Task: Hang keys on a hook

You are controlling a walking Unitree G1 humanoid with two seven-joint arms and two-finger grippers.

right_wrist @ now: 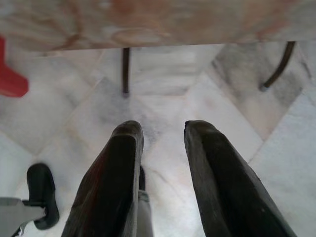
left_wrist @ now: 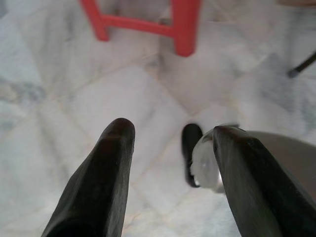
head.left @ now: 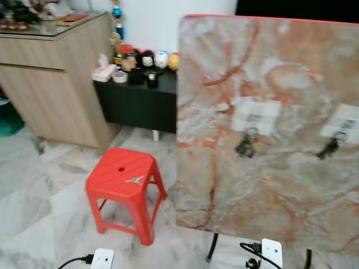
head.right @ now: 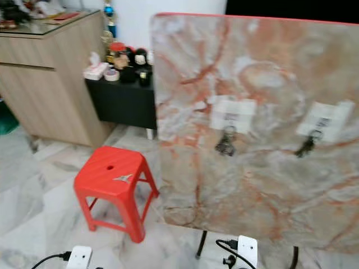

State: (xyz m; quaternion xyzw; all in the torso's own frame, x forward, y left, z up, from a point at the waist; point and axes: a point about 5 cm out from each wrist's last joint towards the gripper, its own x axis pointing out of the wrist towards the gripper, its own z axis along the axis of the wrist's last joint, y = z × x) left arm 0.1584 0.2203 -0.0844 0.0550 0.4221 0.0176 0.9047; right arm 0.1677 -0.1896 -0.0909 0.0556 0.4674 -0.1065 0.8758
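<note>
A tall marble-patterned board (head.left: 269,185) stands upright in front of me. Two white hook plates are stuck on it, one near the middle (head.left: 256,116) and one at the right (head.left: 342,123). A dark bunch of keys (head.left: 247,144) hangs under the middle plate, and a second bunch (head.left: 331,147) hangs under the right one. My left gripper (left_wrist: 173,129) points down at the tiled floor, open, with nothing between its fingers. My right gripper (right_wrist: 163,127) also hangs low over the floor near the board's black legs (right_wrist: 126,69), open and empty.
A red plastic stool (head.left: 126,179) stands on the marble floor just left of the board. Behind it are a low black table (head.left: 140,106) with jars and figurines and a wooden cabinet (head.left: 56,78) at the far left.
</note>
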